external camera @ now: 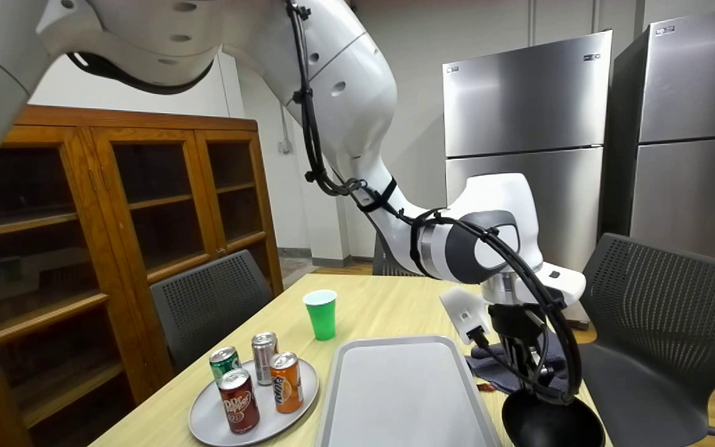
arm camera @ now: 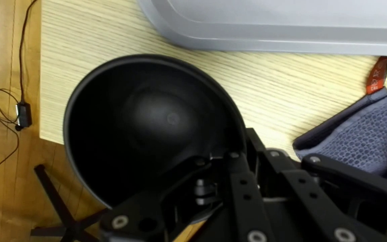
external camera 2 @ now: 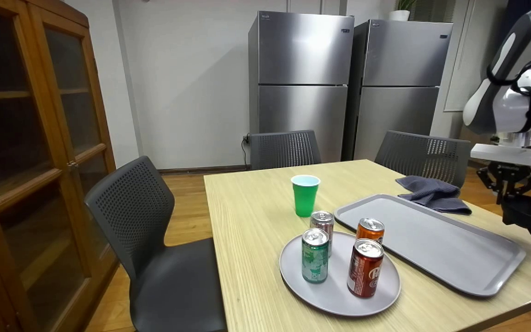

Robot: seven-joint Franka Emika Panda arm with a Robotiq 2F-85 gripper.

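Note:
A black bowl (arm camera: 139, 117) hangs from my gripper (arm camera: 244, 144), whose fingers are shut on its rim in the wrist view. It is tilted and its inside, with nothing seen in it, faces the camera. In both exterior views the bowl (external camera: 553, 425) (external camera 2: 530, 214) is held near the table's edge, beside a long grey tray (external camera: 404, 391) (external camera 2: 431, 235). Part of the bowl overlaps the table's corner in the wrist view. A dark blue-grey cloth (arm camera: 364, 134) (external camera 2: 431, 191) with a red tag lies close to the gripper. The finger pads are mostly hidden by the rim and links.
A round grey plate (external camera 2: 337, 286) carries several soda cans, among them an orange can (external camera: 286, 385) and a dark red can (external camera: 239, 406). A green cup (external camera: 321, 320) stands behind it. Chairs (external camera: 661, 335) (external camera 2: 164, 267) surround the table. A wooden cabinet (external camera: 103, 248) and fridges (external camera 2: 302, 92) stand beyond.

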